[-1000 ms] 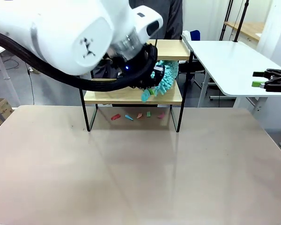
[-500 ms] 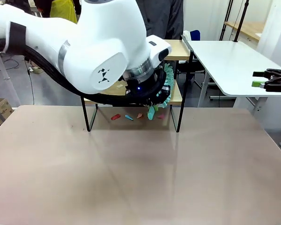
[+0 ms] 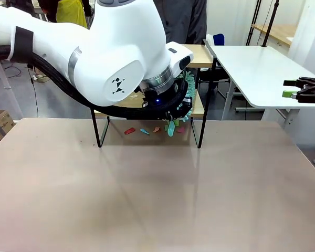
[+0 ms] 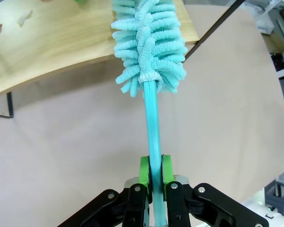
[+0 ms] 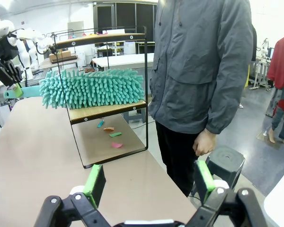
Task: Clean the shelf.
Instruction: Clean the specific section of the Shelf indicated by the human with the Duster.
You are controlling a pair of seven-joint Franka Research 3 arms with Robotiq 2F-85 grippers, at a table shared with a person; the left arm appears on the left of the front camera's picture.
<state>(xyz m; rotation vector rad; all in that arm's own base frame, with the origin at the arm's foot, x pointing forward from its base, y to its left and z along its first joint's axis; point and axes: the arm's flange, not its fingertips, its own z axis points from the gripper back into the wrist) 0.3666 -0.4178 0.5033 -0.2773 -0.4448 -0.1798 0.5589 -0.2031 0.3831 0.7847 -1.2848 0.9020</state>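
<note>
Bright even light, soft sheen on table [image 3: 210,189], wrist views bowed

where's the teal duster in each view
Front view: centre, the duster peeks out beside the left arm's wrist.
Left wrist view: top centre, handle down into the left gripper.
Right wrist view: upper left, along the lower board.
Shared landmark: the shelf's lower board.

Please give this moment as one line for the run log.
left claw: shut on duster handle | duster head: on lower shelf board | right claw: open, empty | scraps: on table under shelf
</note>
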